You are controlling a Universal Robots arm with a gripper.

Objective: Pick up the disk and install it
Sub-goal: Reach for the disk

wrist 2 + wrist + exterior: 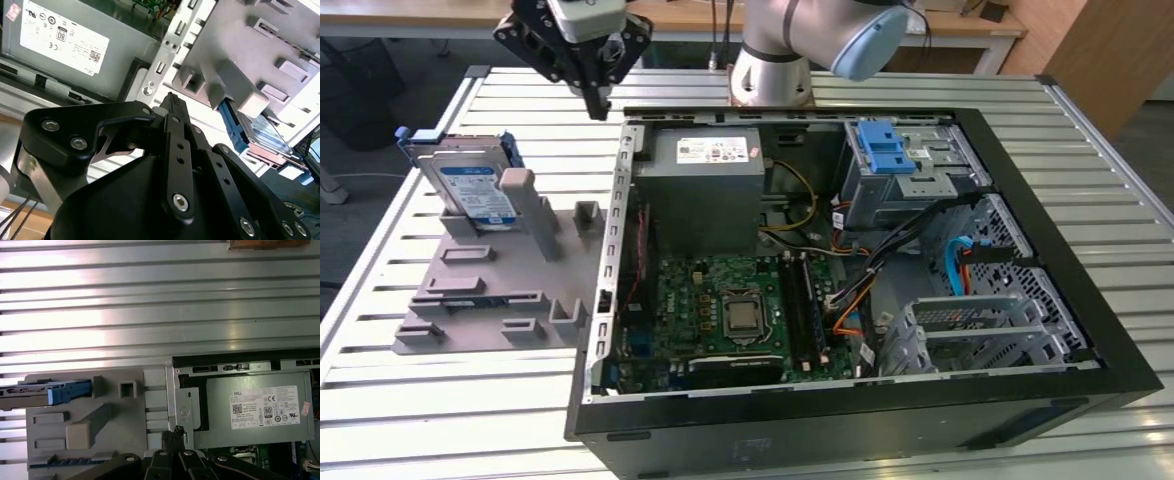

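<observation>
Nearest to you, the open computer case [854,415] is lying on the slatted worktop [454,400], and it is taking most of the side at the exterior view's right. Its motherboard [720,300] is facing up. Behind the motherboard, the grey power-supply box [707,190] is sitting against the far wall of the case. Toward the worktop edge at the exterior view's left, a grey fixture [480,290] is lying flat beside the case. The disk [470,190] is standing on its edge in the far end of this fixture, with the label turned toward you, well apart from the case. Farther back, the gripper [598,100] is hanging above the worktop, near the far corner of the case, between the disk and the power-supply box. Its fingers are pressing together and are holding nothing, as both wrist views are showing you [172,102] [175,432]. The arm's base [770,75] is standing at the far edge.
</observation>
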